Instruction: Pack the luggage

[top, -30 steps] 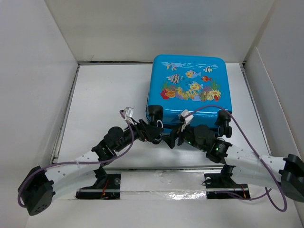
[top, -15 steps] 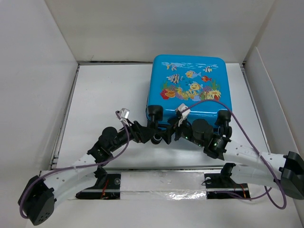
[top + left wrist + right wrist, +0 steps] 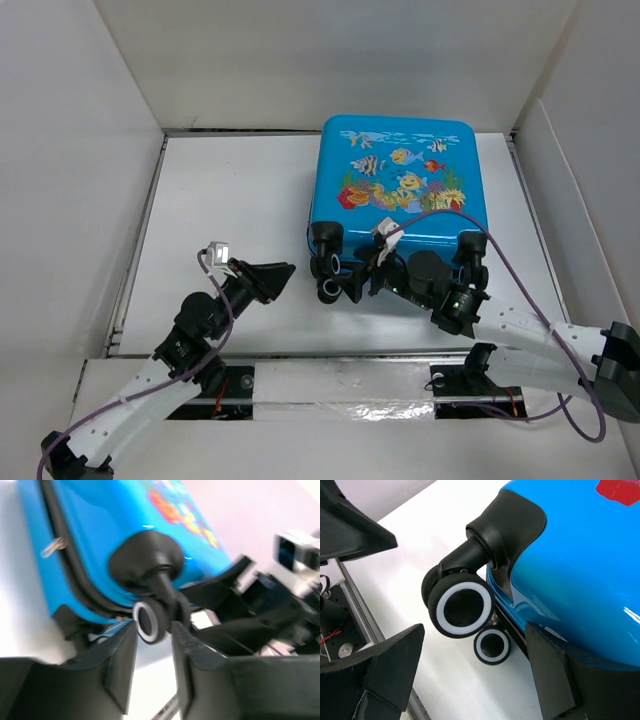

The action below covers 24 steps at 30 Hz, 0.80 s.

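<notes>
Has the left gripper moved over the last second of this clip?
Yes. The left gripper has pulled back to the left, away from the near-left wheel of the luggage, which it was beside earlier.

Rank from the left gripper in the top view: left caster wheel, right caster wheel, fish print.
1. left caster wheel, just beside the left gripper
2. fish print, farther back on the luggage
3. right caster wheel, far right
</notes>
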Available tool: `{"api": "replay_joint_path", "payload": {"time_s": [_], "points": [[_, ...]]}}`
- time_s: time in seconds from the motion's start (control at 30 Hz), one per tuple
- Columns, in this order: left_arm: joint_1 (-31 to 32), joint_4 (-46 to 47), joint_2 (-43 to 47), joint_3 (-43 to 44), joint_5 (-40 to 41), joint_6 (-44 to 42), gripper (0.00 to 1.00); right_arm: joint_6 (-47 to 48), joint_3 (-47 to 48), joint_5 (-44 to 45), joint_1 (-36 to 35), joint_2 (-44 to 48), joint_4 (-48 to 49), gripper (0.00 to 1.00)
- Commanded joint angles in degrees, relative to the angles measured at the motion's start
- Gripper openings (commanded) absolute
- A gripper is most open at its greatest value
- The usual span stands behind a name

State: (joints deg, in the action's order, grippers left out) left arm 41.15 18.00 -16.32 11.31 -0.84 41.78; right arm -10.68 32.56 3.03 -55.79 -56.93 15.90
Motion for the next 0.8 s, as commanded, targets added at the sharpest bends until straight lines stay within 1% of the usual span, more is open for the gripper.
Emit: {"api": "replay_joint_path", "payload": {"time_s": [0.0,0.03,0.07,0.13,0.17,0.2,0.33,0.57,0.77], "points": [[-0.28,-2.09,-1.78,0.19,5.50,0.24,0.28,1.10,0.67,0.84,0.16,1.47,2.47,0.86],[-0.28,-0.96,-3.36,0.72,4.89,-0.20,0.19,1.10,0.41,1.10,0.16,1.82,2.64,0.84],[-0.28,-0.25,-7.20,1.34,4.28,-0.73,0.14,0.92,0.23,1.28,0.16,2.25,2.91,0.80],[-0.28,2.37,-11.17,3.27,1.73,-1.61,0.08,0.92,0.05,1.45,0.16,2.61,3.52,0.76],[-0.28,3.52,-14.93,3.63,1.20,-1.79,0.07,0.92,0.14,1.46,0.16,2.52,3.61,0.76],[-0.28,4.67,-16.63,4.24,-1.68,-1.96,0.06,0.92,0.23,1.37,0.16,2.35,4.05,0.76],[-0.28,11.86,-22.61,4.42,-4.51,-1.70,0.05,1.10,2.15,-0.56,0.16,-0.63,4.49,0.81],[-0.28,21.45,-28.23,4.33,-8.73,0.23,0.05,0.92,3.92,-0.74,0.16,-6.44,7.04,0.90],[-0.80,28.40,-33.94,5.04,-14.45,1.72,0.05,1.10,5.94,-2.32,0.16,-8.99,7.48,0.92]]}}
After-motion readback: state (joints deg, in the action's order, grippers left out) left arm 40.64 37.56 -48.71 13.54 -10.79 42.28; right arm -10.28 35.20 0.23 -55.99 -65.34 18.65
